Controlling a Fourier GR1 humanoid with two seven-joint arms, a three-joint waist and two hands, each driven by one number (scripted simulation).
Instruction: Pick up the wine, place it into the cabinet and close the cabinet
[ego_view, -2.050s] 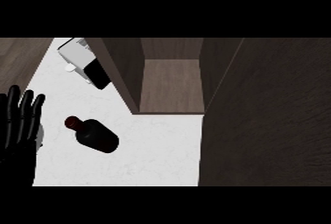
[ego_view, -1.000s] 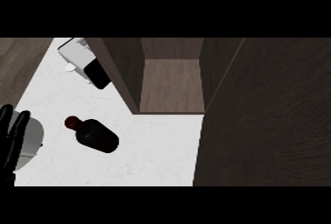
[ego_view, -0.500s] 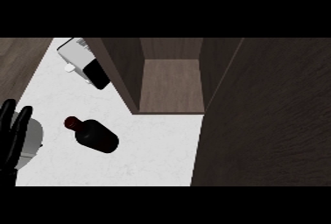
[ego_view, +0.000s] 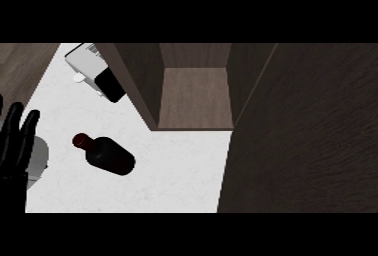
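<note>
Change: the left hand (ego_view: 15, 147) sits a little lower at the view's left edge than two seconds ago, and slightly higher than one second ago; the bottle has not shifted.
Left hand: open, fingers straight and pointing up the view, holding nothing; part of it is cut off by the left edge.
Object on the counter: a grey patch (ego_view: 37, 162) shows just right of the hand.
Right hand: does not show in the view.
Bottle (ego_view: 105, 155): dark wine bottle on the white counter (ego_view: 177, 165), neck end toward the upper left, wide end toward the lower right; near the left hand but apart from it. Whether it stands or lies flat cannot be told from this steep angle.
Cabinet (ego_view: 196, 97): open, its brown inside showing, up and to the right of the bottle; the bottle is outside it.
Cabinet door (ego_view: 310, 135): dark wood, filling the right side of the view.
Appliance (ego_view: 87, 60): white with a black panel, at the counter's top left corner, just beside the cabinet's left wall.
</note>
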